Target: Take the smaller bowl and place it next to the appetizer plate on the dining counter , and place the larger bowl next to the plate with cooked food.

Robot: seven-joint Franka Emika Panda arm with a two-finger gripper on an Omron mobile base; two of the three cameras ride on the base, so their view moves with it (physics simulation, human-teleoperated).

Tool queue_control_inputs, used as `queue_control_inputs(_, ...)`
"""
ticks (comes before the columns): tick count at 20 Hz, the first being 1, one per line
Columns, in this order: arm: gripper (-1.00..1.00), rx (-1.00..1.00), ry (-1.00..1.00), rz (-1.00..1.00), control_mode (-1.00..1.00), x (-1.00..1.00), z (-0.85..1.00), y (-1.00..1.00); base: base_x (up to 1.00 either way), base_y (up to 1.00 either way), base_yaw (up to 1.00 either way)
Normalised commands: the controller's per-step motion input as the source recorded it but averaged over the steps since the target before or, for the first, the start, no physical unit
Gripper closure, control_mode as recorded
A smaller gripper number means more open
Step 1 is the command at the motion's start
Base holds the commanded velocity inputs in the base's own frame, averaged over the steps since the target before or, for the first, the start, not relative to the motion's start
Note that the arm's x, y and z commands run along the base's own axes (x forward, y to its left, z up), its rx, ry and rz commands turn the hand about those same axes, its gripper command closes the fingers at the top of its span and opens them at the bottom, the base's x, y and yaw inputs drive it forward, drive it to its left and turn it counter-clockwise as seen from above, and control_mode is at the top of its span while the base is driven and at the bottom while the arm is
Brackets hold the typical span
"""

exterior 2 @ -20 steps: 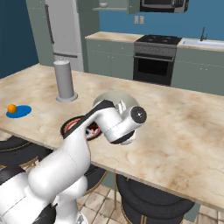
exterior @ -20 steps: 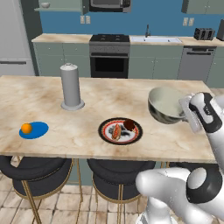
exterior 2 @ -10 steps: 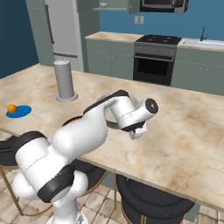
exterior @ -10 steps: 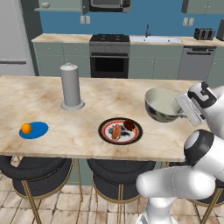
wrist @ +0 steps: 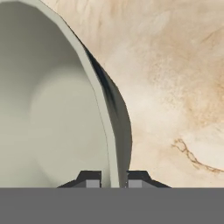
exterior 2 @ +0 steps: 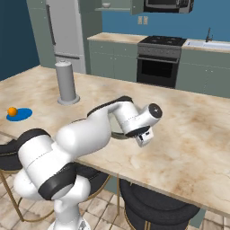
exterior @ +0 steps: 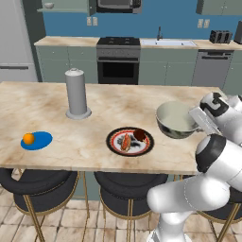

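Observation:
The larger bowl (exterior: 176, 120), cream inside and dark outside, sits low over the dining counter (exterior: 108, 111), just right of the plate with cooked food (exterior: 130, 141). My gripper (exterior: 199, 122) is shut on the bowl's right rim. In the hand view the rim of the bowl (wrist: 52, 109) runs between the two fingertips of the gripper (wrist: 113, 180), one inside and one outside the wall. The blue appetizer plate (exterior: 37, 140) with its orange ball lies far left near the front edge. The smaller bowl is on the upper wall shelf.
A tall grey cylinder (exterior: 77, 92) stands on the counter behind and left of the round plate. Stools (exterior: 40, 189) line the near side. Bare counter stretches right of the arm (exterior 2: 193, 130). Stove and cabinets stand along the back wall.
The bowl has come down a little toward the counter while staying right of the round plate. The arm's elbow and wrist have swung round; the grip stays the same.

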Motion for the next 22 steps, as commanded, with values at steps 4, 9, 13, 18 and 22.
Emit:
queue_control_inputs(4, 1.00, 0.00, 0.06, 0.00, -1.00, 0.00, -0.35, 0.00, 0.00, 0.00, 0.00)
queue_control_inputs(9, 1.00, 0.00, 0.12, 0.00, -1.00, 0.00, -0.39, 0.00, 0.00, 0.00, 0.00)
queue_control_inputs(13, 1.00, 0.00, 0.11, 0.00, -1.00, 0.00, -0.36, 0.00, 0.00, 0.00, 0.00)
queue_control_inputs(18, 1.00, 0.00, 0.06, 0.00, -1.00, 0.00, -0.37, 0.00, 0.00, 0.00, 0.00)
queue_control_inputs(22, 1.00, 0.00, 0.00, 0.00, -1.00, 0.00, -0.44, 0.00, 0.00, 0.00, 0.00)
